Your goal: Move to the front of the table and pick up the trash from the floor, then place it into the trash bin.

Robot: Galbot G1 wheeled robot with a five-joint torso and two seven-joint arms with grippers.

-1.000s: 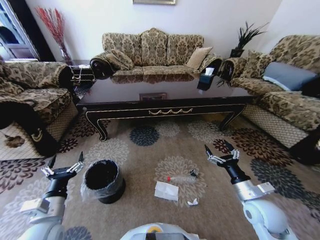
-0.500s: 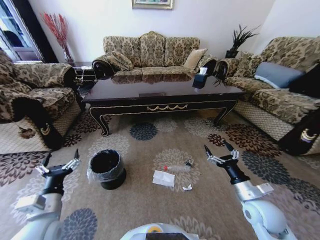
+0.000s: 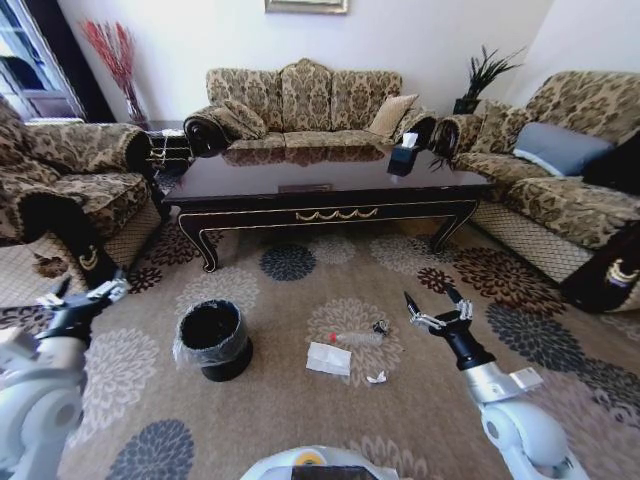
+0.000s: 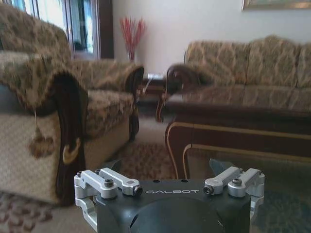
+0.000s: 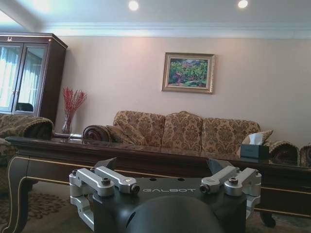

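Note:
The dark glossy table (image 3: 320,186) stands ahead on the flowered carpet floor (image 3: 300,420). The trash lies in front of it: a clear bottle (image 3: 358,338), a flat white paper square (image 3: 328,358), a small white scrap (image 3: 377,377) and a dark bit (image 3: 380,326). Left of the trash sits the black trash bin (image 3: 210,338), lined with a bag. My right gripper (image 3: 437,310) hangs open just right of the bottle, holding nothing. My left gripper (image 3: 88,297) is open, out to the left of the bin. The left wrist view looks past the left gripper (image 4: 165,167) at the table's corner (image 4: 233,126).
Patterned sofas ring the table: one behind it (image 3: 305,100), an armchair at the left (image 3: 70,190) and a couch at the right (image 3: 570,190). A tissue box (image 3: 403,155) stands on the table. Open carpet lies between me and the trash.
My left arm has swung outward to the left, away from the bin. The right gripper has barely shifted. The trash and the bin lie where they were.

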